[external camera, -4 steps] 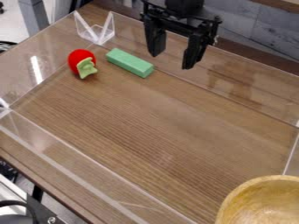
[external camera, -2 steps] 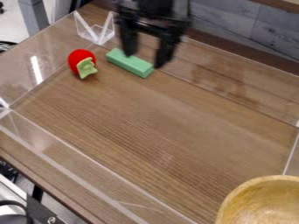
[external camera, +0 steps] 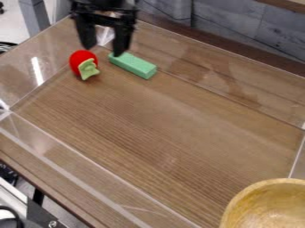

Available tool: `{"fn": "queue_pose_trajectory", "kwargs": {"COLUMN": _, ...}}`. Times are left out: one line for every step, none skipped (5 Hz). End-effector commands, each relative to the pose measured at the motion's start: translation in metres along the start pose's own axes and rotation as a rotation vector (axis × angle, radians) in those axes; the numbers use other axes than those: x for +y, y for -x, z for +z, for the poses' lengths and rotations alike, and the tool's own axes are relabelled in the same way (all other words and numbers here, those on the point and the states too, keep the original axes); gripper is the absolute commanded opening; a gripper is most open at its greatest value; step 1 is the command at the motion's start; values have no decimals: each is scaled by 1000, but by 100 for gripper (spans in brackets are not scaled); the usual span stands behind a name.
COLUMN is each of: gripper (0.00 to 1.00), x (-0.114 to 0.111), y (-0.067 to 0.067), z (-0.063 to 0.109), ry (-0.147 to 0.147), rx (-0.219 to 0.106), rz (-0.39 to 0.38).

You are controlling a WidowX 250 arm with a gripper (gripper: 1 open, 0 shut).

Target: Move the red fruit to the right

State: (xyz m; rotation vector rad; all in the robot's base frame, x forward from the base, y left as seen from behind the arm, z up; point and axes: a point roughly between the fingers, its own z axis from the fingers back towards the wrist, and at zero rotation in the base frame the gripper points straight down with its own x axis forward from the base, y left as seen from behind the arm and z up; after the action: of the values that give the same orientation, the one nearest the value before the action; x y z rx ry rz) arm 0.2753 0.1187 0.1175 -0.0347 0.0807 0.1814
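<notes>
The red fruit point(external camera: 82, 64) is small and matte, with a light-green cap at its lower end, lying on the wooden table near the back left. My gripper point(external camera: 103, 37) hangs just above and to the right of it, pointing down, its two black fingers point(external camera: 85, 33) spread apart with nothing between them. The gripper is open and does not touch the fruit.
A flat green block point(external camera: 134, 64) lies just right of the fruit. Clear acrylic walls point(external camera: 36, 85) ring the table. A wooden bowl point(external camera: 274, 207) sits at the front right corner. A clear triangular stand is partly hidden behind the gripper.
The gripper has travelled left across the back of the table, from right of the green block to above the red fruit, staying open. The fruit and block have not moved.
</notes>
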Motion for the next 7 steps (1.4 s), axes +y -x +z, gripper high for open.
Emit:
{"fn": "queue_pose_trajectory", "kwargs": {"gripper": 100, "x": 22, "y": -10, "z": 4, "ry": -15, "rx": -73, "rz": -22}}
{"fn": "queue_pose_trajectory", "kwargs": {"gripper": 100, "x": 34, "y": -13, "z": -8, "ry": -10, "rx": -85, "rz": -18}}
{"fn": "queue_pose_trajectory", "kwargs": {"gripper": 100, "x": 43, "y": -20, "z": -15, "ry": -3, "rx": -88, "rz": -47}}
{"fn": "queue_pose_trajectory", "kwargs": {"gripper": 100, "x": 51, "y": -29, "z": -17, "ry": 14, "rx": -98, "rz": -79}}
{"fn": "queue_pose_trajectory", "kwargs": {"gripper": 100, "x": 55, "y": -33, "z": -20, "ry": 34, "rx": -106, "rz": -111}}
{"fn": "queue_pose_trajectory", "kwargs": {"gripper": 100, "x": 51, "y": -32, "z": -18, "ry": 53, "rx": -113, "rz": -123}}
{"fn": "queue_pose_trajectory", "kwargs": {"gripper": 100, "x": 46, "y": -32, "z": -15, "ry": 70, "rx": -119, "rz": -134}}
